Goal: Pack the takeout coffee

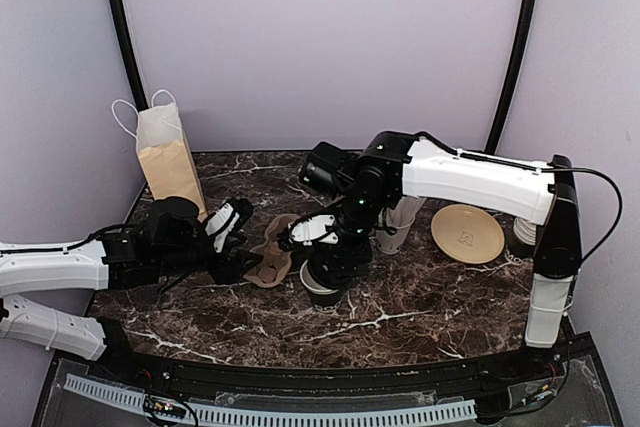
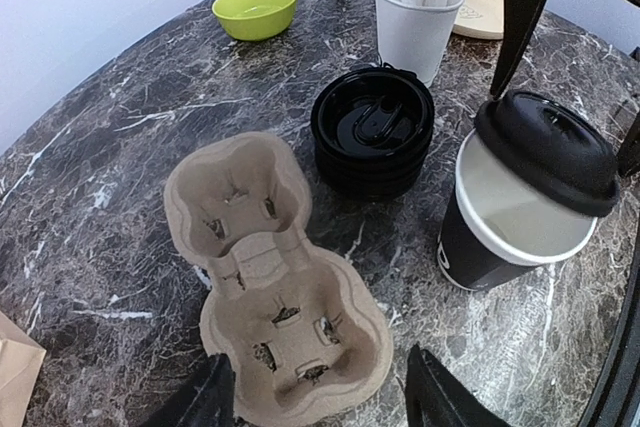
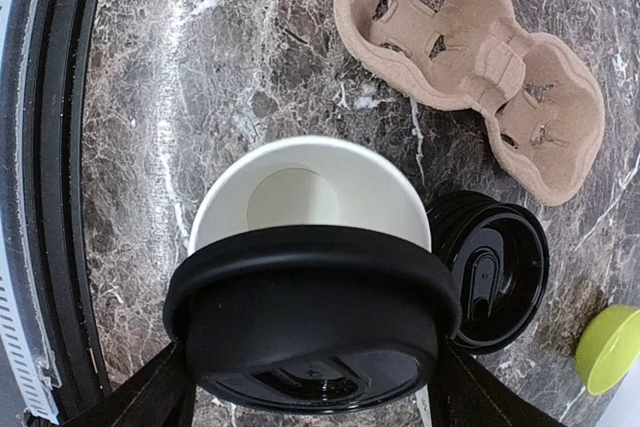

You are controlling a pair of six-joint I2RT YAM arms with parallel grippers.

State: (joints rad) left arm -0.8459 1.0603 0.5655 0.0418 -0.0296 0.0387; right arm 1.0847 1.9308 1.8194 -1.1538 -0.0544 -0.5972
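A black paper takeout cup (image 2: 485,247) with a white inside is being shown standing upright on the dark marble table (image 2: 100,147), just beside a stack of spare lids (image 2: 372,132). A black lid (image 2: 548,147) is being held tilted over the cup's mouth, one edge down at the rim and the other raised, so part of the white inside is being left uncovered. The lid is judged to be partway through being seated, since a cup has to be closed before it is packed. The lid is being pinched at its sides by the right gripper (image 3: 310,377), whose fingers are closed onto it. A moulded pulp carrier (image 2: 270,287) is lying flat near the cup (its two wells empty), apparently placed there to receive it. The left gripper (image 2: 320,402) is being held wide open with one finger on either side of the carrier's near end. Whether those fingers are touching the pulp cannot be told from this low angle, though steadying seems the likely purpose. A paper bag (image 1: 170,162) is standing upright at the back left, well apart.
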